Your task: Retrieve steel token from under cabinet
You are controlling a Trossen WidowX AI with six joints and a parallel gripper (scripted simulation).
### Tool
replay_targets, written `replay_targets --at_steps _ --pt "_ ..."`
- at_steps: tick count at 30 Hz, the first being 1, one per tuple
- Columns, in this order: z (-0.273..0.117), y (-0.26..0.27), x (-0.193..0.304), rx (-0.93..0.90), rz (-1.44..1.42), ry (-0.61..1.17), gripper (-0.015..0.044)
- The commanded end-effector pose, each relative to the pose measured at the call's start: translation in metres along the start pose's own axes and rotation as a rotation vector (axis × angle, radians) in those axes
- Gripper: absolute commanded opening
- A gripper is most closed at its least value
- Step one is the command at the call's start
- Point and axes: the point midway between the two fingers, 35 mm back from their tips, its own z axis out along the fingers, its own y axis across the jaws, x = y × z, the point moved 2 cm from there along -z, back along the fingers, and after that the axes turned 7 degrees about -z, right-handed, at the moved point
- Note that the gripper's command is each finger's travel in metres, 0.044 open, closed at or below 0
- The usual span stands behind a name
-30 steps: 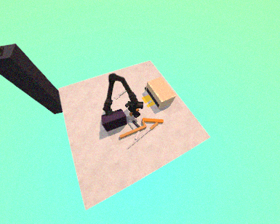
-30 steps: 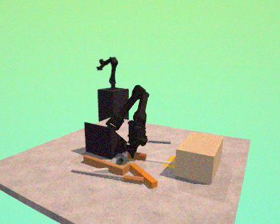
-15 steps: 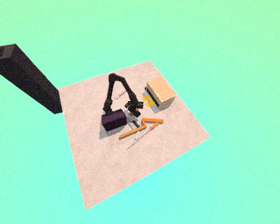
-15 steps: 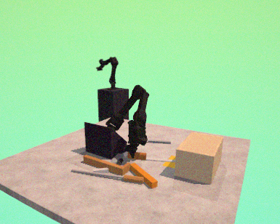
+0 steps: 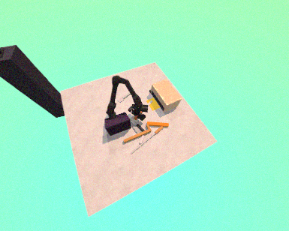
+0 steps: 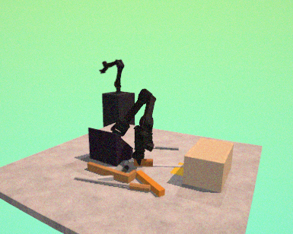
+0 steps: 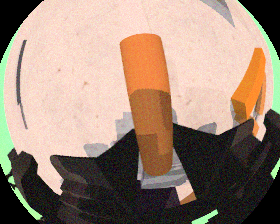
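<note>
Steel token: not visible in any view, so we cannot fix its position. We judge it to be under the cabinet (image 5: 167, 94) (image 6: 207, 159), whose vent slots we cannot read. Nothing token-like shows on the yellow marked area (image 5: 155, 106) (image 6: 177, 169) before it.

Risks, our judgement:
- The thin shaft of the orange-handled tool (image 6: 143, 162) (image 7: 146, 65) runs towards the cabinet in the exterior view. Drawn at a poor height or angle, its tip could ride over the token or shove it deeper.
- A sideways swing could catch the cabinet's edge and twist the round handle in the grip.
- Too long a pull could carry the token past the yellow patch, or leave it against the tool.
- Setting down carelessly could knock the orange angled bar (image 5: 136, 136) (image 6: 108, 172) or the spare rod with an orange grip (image 5: 142, 144) (image 6: 104, 182) on the counter (image 5: 91, 180) (image 6: 39, 182) (image 7: 81, 50).

Jaws (image 5: 138, 114) (image 6: 139, 159): about a third open, closed firmly around the handle. If the token is under the cabinet, it lies beyond the marked area, well apart from the jaws and not between them; its offset to either side we cannot tell.
</note>
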Motion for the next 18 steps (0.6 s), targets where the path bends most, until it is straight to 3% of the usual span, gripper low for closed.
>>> replay_targets --at_steps 1,18 --pt "-0.0011 0.0000 -0.0009 0.001 -0.039 -0.002 0.0000" --pt "-0.0017 0.0035 -0.0080 0.001 -0.115 -0.002 0.0000"
